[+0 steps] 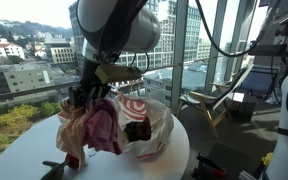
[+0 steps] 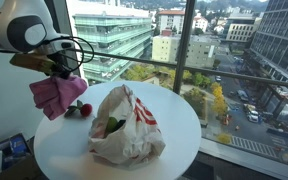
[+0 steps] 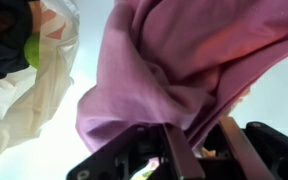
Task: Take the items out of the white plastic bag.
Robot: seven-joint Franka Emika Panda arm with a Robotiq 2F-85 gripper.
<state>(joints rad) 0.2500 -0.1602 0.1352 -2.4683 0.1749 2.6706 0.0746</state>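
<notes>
The claw (image 2: 62,68) is clamped on a bunched pink cloth (image 2: 57,95), which hangs from it above the round white bench (image 2: 64,152), outside and beside the white plastic bag (image 2: 132,128). The bag lies crumpled and open near the middle of the bench. In the wrist view a dark thing (image 3: 4,40) and something green (image 3: 30,50) show inside its mouth.

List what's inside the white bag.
At the white bag mouth: a dark item and something green. Deeper contents hidden by plastic. Pink cloth hangs outside, in the gripper.
</notes>
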